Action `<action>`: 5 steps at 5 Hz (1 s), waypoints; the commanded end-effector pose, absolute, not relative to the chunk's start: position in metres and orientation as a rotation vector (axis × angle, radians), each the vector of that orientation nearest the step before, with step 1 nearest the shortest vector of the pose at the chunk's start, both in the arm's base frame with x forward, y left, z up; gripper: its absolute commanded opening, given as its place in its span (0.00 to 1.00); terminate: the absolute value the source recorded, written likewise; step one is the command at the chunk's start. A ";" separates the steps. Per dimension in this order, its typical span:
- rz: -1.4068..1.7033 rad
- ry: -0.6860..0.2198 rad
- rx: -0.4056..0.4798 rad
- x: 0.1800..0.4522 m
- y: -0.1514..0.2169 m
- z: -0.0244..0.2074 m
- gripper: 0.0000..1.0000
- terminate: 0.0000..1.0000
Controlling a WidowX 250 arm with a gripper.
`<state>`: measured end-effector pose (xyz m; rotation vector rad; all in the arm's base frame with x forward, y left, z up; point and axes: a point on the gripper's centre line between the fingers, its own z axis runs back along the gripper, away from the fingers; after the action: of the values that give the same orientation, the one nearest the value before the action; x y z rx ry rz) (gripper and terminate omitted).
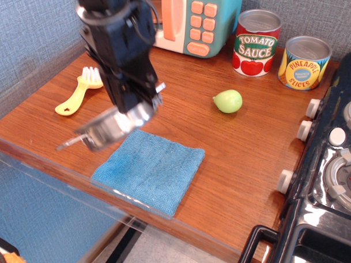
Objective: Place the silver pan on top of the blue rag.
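Tool clamped on the silver pan, tilted in the air left of centre, over the upper left edge of the blue rag. Rag flat near the table front edge. Bare wood right of it.

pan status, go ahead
End effector shut on pan. Pan tilted, airborne at rag's upper-left corner, not yet down. Rag bare, nothing in the way.
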<state>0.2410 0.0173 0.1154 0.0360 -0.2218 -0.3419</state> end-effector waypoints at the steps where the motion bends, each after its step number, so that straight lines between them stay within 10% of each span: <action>1: -0.366 -0.212 0.081 0.245 0.010 0.103 0.00 0.00; 2: -0.362 -0.192 0.098 0.246 0.008 0.092 0.00 0.00; 3: -0.405 -0.157 0.110 0.246 0.003 0.087 1.00 0.00; 5: -0.396 -0.213 0.055 0.248 -0.009 0.111 1.00 0.00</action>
<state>0.2468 -0.0152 0.1003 0.0421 -0.1676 -0.3928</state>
